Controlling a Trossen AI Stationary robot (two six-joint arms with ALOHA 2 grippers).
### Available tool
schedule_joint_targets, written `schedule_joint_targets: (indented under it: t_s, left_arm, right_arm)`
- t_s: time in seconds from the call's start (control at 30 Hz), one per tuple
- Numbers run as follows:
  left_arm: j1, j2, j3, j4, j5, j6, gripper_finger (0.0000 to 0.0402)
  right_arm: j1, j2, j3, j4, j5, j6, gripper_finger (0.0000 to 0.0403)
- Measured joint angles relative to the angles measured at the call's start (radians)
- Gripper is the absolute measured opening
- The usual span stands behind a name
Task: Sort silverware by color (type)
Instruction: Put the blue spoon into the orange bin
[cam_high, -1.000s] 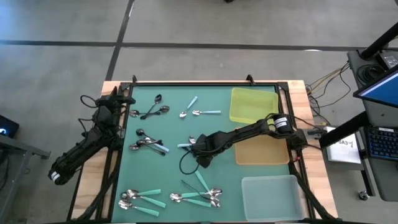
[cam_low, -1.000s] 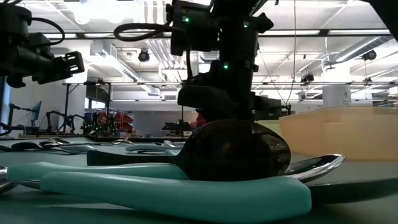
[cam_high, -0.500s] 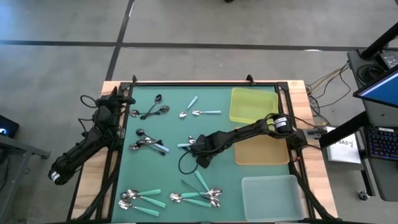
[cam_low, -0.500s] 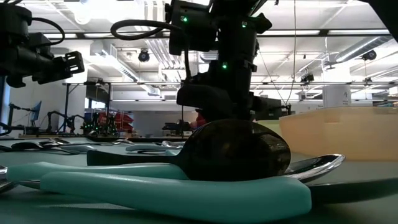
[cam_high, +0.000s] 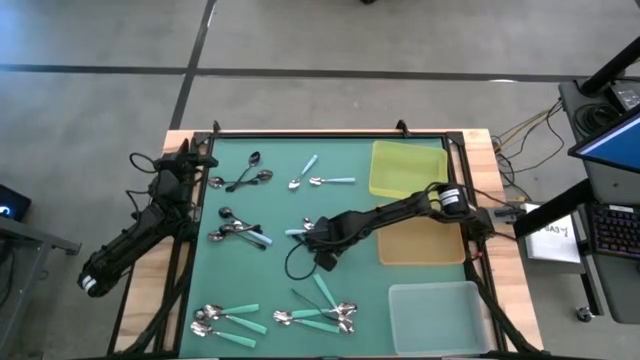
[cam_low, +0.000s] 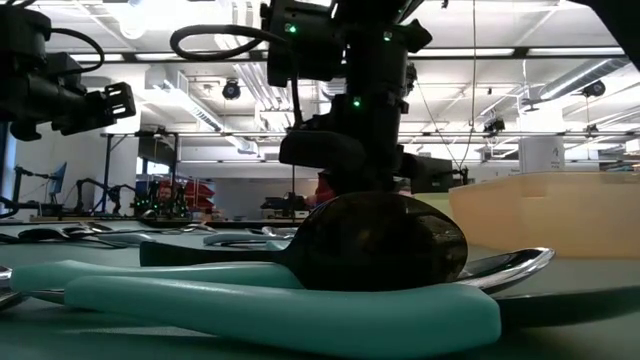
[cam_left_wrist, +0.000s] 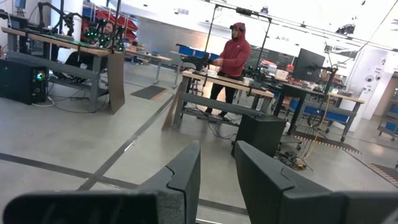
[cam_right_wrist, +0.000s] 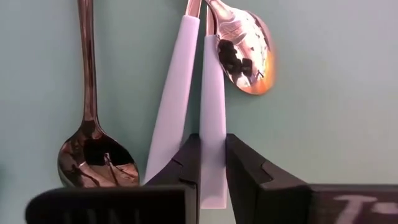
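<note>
Blue-handled spoon pinched, trays with no spoons yet

Right gripper (cam_right_wrist: 211, 163) squeezes the handle of one light blue spoon (cam_right_wrist: 212, 118) in the middle of the green mat (cam_high: 270, 270), beside another blue one. Left gripper (cam_left_wrist: 216, 180) waits off the left edge, fingers a little apart, holding nothing. Other spoons (cam_high: 318, 312) lie in mixed piles. Yellow tray (cam_high: 408, 168), orange tray (cam_high: 425, 245) and clear tray (cam_high: 438, 315) hold no spoons, so sorting looks barely begun
</note>
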Motion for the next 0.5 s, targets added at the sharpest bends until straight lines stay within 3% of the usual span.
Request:
schedule_joint_targets:
  t_s: [0.23,0.5]
  left_arm:
    - [0.000,0.000,0.000,0.000,0.000,0.000,0.0084]
    - [0.000,0.000,0.000,0.000,0.000,0.000,0.0084]
  right_arm:
    - [-0.001,-0.005,0.133,-0.139,0.019,-0.057,0.0034]
    - [-0.001,-0.006,0.298,-0.391,0.177,-0.114,0.0034]
